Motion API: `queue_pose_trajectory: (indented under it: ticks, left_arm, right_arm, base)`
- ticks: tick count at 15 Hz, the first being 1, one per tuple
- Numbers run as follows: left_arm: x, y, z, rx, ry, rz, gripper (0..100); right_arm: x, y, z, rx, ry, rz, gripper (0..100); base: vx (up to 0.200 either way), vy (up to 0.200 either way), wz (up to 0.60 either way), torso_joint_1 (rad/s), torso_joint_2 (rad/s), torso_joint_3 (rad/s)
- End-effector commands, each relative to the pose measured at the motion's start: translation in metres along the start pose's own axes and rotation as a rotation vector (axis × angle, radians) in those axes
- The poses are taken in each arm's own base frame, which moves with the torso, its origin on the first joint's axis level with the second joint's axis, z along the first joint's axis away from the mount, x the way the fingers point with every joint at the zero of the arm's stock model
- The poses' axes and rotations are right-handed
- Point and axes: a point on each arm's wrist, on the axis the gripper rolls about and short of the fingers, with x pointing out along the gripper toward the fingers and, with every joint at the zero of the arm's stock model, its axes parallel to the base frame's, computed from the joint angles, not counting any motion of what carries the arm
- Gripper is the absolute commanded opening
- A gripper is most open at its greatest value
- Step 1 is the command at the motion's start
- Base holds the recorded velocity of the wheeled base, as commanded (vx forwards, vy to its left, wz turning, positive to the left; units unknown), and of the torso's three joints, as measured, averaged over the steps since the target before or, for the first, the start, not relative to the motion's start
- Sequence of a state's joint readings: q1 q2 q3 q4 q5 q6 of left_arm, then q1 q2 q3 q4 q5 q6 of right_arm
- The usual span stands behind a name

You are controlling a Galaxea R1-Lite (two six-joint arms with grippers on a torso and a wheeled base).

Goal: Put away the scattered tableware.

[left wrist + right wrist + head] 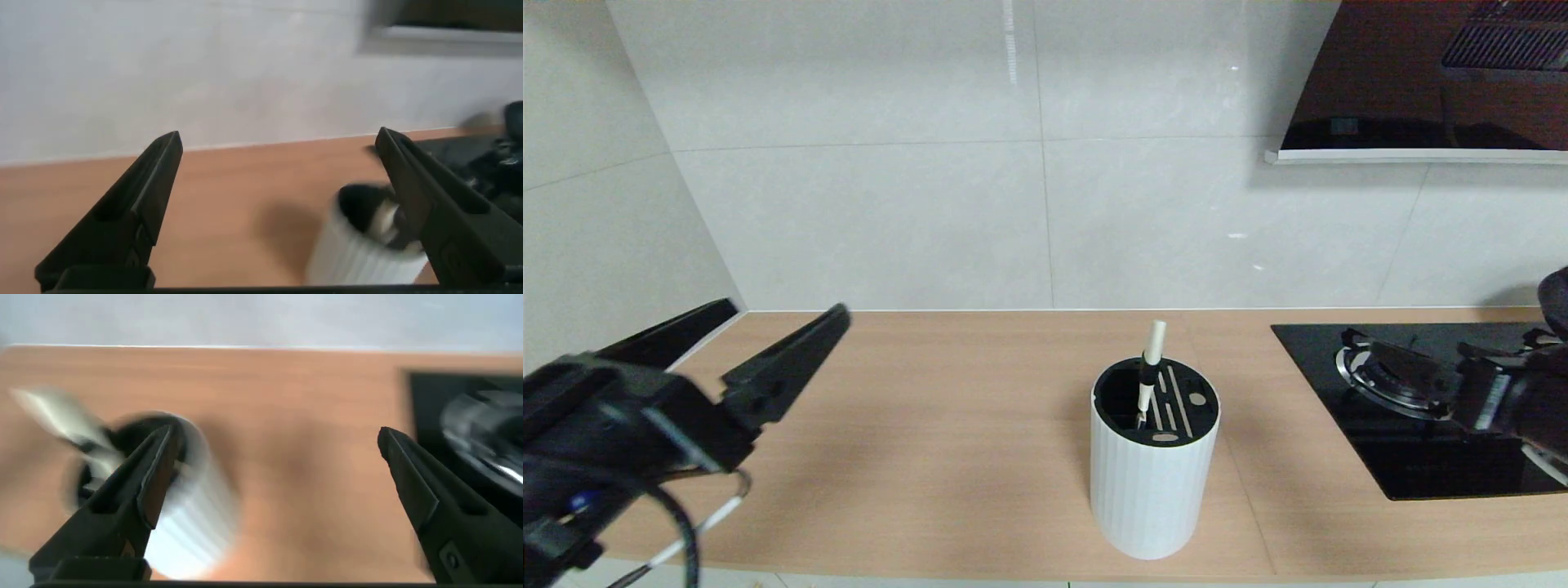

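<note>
A white ribbed utensil holder [1153, 482] with a black slotted top stands upright on the wooden counter [947, 425], right of centre. A utensil with a white handle [1150, 359] stands in one of its slots, leaning slightly. My left gripper [784, 309] hovers above the counter's left end, open, nothing between its fingers; in its own view the left gripper [278, 139] has the holder [359, 245] ahead of it. My right gripper [276, 434] is open and holds nothing, with the holder [188, 514] and the white handle [61, 416] off to its left.
A black gas hob [1421, 416] with a metal burner [1388, 371] is set into the counter's right end, under my right arm [1511, 400]. A dark range hood [1429, 82] hangs at upper right. White wall tiles [931, 204] bound the back and left.
</note>
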State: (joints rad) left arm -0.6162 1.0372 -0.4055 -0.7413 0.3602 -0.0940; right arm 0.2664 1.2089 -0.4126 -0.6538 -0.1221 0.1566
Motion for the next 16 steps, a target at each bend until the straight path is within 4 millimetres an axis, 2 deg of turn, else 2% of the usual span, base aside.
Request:
queue_pose_trajectory:
  ticks: [1,2,6,7,8,10,13,15,16]
  left_arm:
    - [-0.090,0.041,-0.008,0.004,-0.053,0.132,100]
    - [-0.116,0.047,-0.014,0.010,-0.050,0.163,100]
    - [-0.178,0.053,-0.041,0.034,-0.110,0.237,100]
    - [-0.187,0.054,-0.046,0.044,-0.119,0.249,100]
    - [-0.189,0.055,-0.045,0.035,-0.129,0.300,100]
    - [-0.189,0.056,-0.045,0.029,-0.136,0.352,100]
    - [-0.190,0.056,-0.040,0.029,-0.141,0.402,100]
    - [-0.183,0.048,-0.012,0.056,-0.134,0.495,100]
    - [-0.182,0.047,-0.005,0.070,-0.120,0.505,100]
  right_arm:
    - [-0.079,-0.028,-0.022,0.023,-0.162,-0.079,100]
    - [-0.104,-0.030,-0.028,0.020,-0.224,-0.085,100]
    - [-0.175,-0.025,-0.054,-0.038,-0.262,-0.085,100]
    - [-0.190,-0.024,-0.061,-0.068,-0.257,-0.069,100]
    - [-0.203,-0.022,-0.069,-0.110,-0.252,-0.042,100]
    - [-0.214,-0.021,-0.080,-0.160,-0.265,-0.059,100]
    - [-0.213,-0.022,-0.086,-0.158,-0.259,-0.096,100]
    - [-0.212,-0.023,-0.088,-0.179,-0.232,-0.100,100]
    - [-0.212,-0.023,-0.089,-0.183,-0.228,-0.099,100]
  base:
    - [0.000,0.000,0.00,0.000,0.00,0.000]
    - [0.000,0.000,0.00,0.000,0.00,0.000]
    - [0.000,0.000,0.00,0.000,0.00,0.000]
    - [0.000,0.000,0.00,0.000,0.00,0.000]
    - [0.000,0.000,0.00,0.000,0.00,0.000]
    - [0.000,0.000,0.00,0.000,0.00,0.000]
    - [0.000,0.000,0.00,0.000,0.00,0.000]
    - [0.000,0.000,0.00,0.000,0.00,0.000]
    - [0.000,0.000,0.00,0.000,0.00,0.000]
